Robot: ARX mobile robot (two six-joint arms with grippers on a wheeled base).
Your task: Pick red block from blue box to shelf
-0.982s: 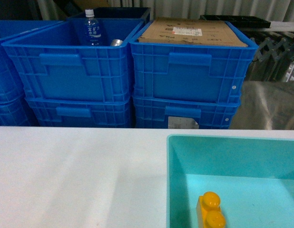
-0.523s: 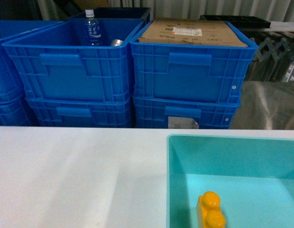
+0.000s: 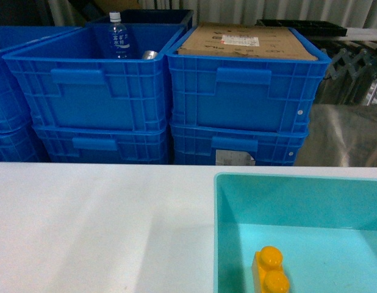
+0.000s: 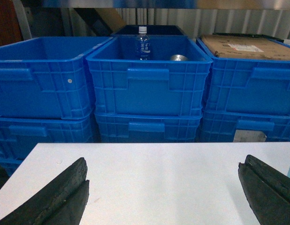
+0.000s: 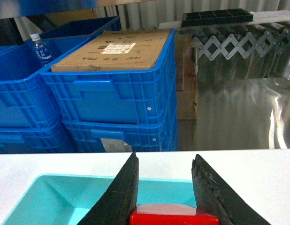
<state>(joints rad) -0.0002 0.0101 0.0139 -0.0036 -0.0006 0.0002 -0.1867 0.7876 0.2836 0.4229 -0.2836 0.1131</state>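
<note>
The red block (image 5: pixel 173 219) sits between the two black fingers of my right gripper (image 5: pixel 165 155), which is shut on it above the blue box (image 5: pixel 41 197). In the head view the blue box (image 3: pixel 298 201) stands at the lower right of the white table and only a yellow two-stud brick (image 3: pixel 271 271) shows inside it; neither gripper shows there. My left gripper (image 4: pixel 164 159) hangs wide open over the bare tabletop with nothing between its fingers. A shiny steel rail of the shelf (image 4: pixel 159 3) runs along the top of the left wrist view, above the crates.
Dark blue ribbed crates (image 3: pixel 97 85) are stacked behind the white table (image 3: pixel 97 226). One holds a water bottle (image 3: pixel 119 36), another a cardboard sheet (image 3: pixel 246 41). A folding roller conveyor (image 5: pixel 239 42) and a metal surface lie to the right.
</note>
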